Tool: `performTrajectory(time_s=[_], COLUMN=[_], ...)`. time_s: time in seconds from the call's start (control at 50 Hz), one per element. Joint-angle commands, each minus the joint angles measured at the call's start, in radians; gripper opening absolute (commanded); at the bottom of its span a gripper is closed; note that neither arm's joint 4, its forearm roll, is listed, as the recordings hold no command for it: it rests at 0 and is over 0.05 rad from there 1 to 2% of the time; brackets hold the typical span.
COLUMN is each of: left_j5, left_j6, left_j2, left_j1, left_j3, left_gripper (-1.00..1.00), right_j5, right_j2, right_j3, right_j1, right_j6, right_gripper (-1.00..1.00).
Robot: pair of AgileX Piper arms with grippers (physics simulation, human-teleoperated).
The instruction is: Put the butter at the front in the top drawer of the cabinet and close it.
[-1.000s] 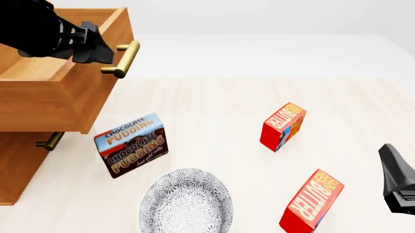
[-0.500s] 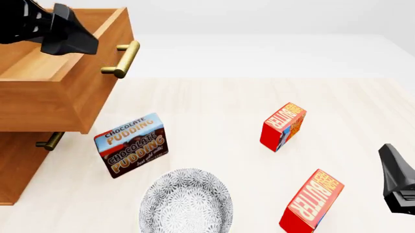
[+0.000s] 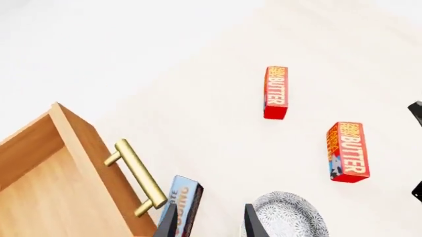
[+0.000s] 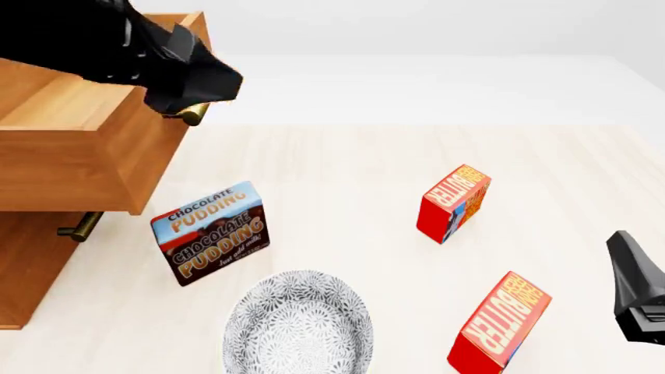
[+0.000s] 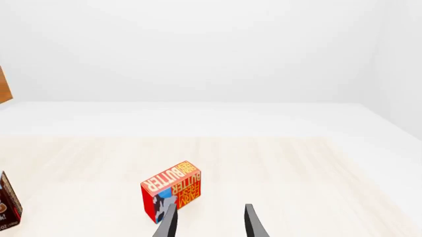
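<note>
The butter at the front (image 4: 499, 323) (image 3: 347, 151) is a red carton standing on the table near the front edge, right of the bowl. A second, like carton (image 4: 454, 202) (image 3: 275, 92) (image 5: 171, 190) stands farther back. The top drawer (image 4: 93, 156) (image 3: 39, 197) of the cabinet (image 4: 31, 273) is pulled open and shows a bare wooden inside. My left gripper (image 4: 198, 93) (image 3: 209, 224) hovers open above the drawer's front and its brass handle (image 3: 135, 175), holding nothing. My right gripper (image 4: 639, 292) (image 5: 209, 224) is open and empty, to the right of the front butter.
A Chocolate Pudding box (image 4: 211, 232) (image 3: 185, 205) stands in front of the cabinet. A patterned grey bowl (image 4: 298, 323) (image 3: 287, 217) sits at the front edge, left of the front butter. The lower drawer's handle (image 4: 80, 226) shows under the open drawer.
My left arm has swung right and forward from over the drawer's inside, and now covers most of the handle in the front view. The drawer, cartons and right arm have not moved.
</note>
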Motion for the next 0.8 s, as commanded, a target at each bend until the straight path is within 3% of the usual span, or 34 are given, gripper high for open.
performTrajectory(time_s=[0.02,0.12,0.18,0.22,0.24,0.38,0.8], left_j5=[-0.150,-0.194,-0.243,-0.260,-0.282,-0.363,-0.485], left_j6=[0.105,0.108,0.212,0.102,0.137,0.118,-0.017], left_j2=[0.043,0.119,0.104,0.196,0.198,0.285,0.477], left_j1=[-0.075,-0.129,-0.068,-0.175,-0.153,-0.172,-0.232], left_j3=[0.077,0.049,0.109,0.039,0.065,0.047,-0.088], left_gripper=[1.00,1.00,1.00,1.00,1.00,1.00,1.00], right_j5=[-0.002,-0.002,-0.002,-0.002,-0.002,-0.002,-0.002], right_j2=[0.003,0.003,0.003,0.003,0.002,0.002,0.003], right_j3=[0.000,0.000,0.000,0.000,0.000,0.000,0.000], right_j1=[0.000,0.000,0.000,0.000,0.000,0.000,0.000], right_j6=[0.001,0.001,0.001,0.001,0.001,0.001,0.002], right_gripper=[1.00,1.00,1.00,1.00,1.00,1.00,1.00])
